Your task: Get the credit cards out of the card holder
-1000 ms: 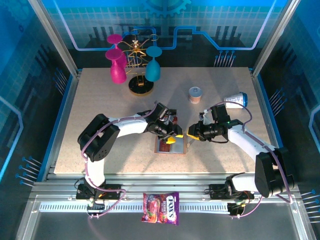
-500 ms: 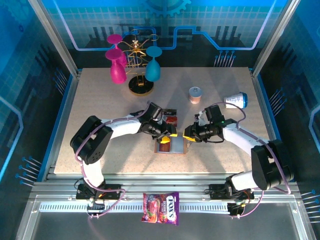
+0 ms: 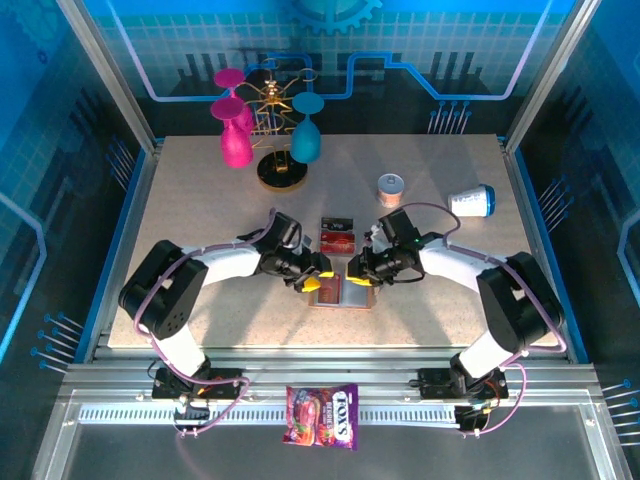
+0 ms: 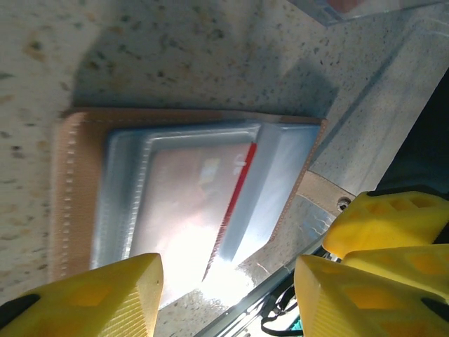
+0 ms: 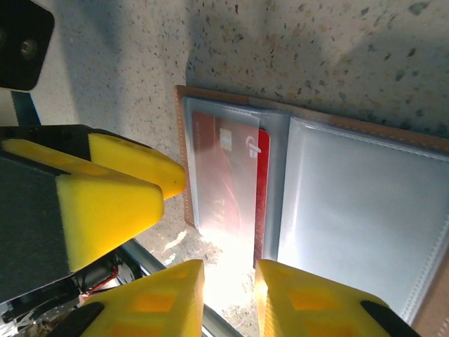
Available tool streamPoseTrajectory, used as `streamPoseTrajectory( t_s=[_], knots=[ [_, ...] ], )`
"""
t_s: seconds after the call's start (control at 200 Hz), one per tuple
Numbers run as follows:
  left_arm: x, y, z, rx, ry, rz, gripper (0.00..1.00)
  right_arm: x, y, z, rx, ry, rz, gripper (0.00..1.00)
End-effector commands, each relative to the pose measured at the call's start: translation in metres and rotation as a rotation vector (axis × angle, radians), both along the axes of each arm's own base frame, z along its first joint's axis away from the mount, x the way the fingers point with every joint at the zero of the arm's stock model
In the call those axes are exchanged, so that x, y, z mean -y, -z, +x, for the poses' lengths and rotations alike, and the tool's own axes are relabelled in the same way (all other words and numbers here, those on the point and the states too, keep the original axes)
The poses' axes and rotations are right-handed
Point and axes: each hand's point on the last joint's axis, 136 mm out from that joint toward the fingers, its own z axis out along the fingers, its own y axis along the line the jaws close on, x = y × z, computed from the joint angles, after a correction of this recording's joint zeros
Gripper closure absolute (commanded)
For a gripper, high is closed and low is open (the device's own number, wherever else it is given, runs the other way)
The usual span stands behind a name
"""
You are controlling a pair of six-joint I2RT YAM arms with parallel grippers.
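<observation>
While our left gripper (image 4: 228, 284) hangs open over the holder (image 4: 70, 189), the right gripper (image 5: 229, 281) sits nearly closed at the pocketed card (image 5: 263, 182) — pinching or not, we cannot tell. Extraction step; two cards (image 3: 338, 236) lie out beyond the holder. Next — firm pinch, straight pull.

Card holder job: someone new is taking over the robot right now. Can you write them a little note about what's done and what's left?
Left tool: open, fingers spread wide over the card holder, holding nothing.
Right tool: nearly closed at the holder's edge, lined up with the tucked card; grip unclear.
Holder: lies open on the table.
Done: two credit cards lie on the table beyond the holder.
Left: a red card sits in a clear pocket; pull it out.
</observation>
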Motion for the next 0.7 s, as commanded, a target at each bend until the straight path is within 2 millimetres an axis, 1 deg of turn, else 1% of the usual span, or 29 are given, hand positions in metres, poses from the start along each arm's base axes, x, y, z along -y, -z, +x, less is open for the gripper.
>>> streamPoseTrajectory(
  t_s=[0.0,0.05,0.055,0.07,0.15,0.4,0.52,0.69],
  knots=[
    [-0.002,-0.008,0.0,0.029,0.002,-0.038,0.49,-0.012,0.002,0.005,0.003,-0.006,-0.011,0.74],
    [-0.003,-0.007,0.0,0.029,-0.002,-0.039,0.51,-0.014,0.008,0.001,-0.011,-0.014,-0.02,0.74],
    [-0.003,-0.007,0.001,0.031,-0.002,-0.04,0.51,-0.016,0.004,0.005,0.0,-0.014,-0.013,0.74],
    [-0.004,-0.006,0.0,0.028,-0.002,-0.04,0.52,-0.019,0.001,0.008,0.009,-0.016,-0.009,0.74],
    [-0.004,-0.004,0.0,0.028,-0.007,-0.049,0.56,-0.024,0.003,0.007,0.003,-0.027,-0.012,0.75],
    [-0.007,0.007,-0.003,0.01,-0.023,-0.052,0.72,-0.031,0.016,0.006,-0.022,-0.042,-0.031,0.78],
    [-0.008,0.011,-0.005,0.003,-0.026,-0.052,0.74,-0.033,0.017,0.005,-0.027,-0.048,-0.035,0.78],
    [-0.008,0.011,-0.006,0.005,-0.025,-0.053,0.76,-0.034,0.021,0.002,-0.038,-0.051,-0.041,0.78]
  ],
)
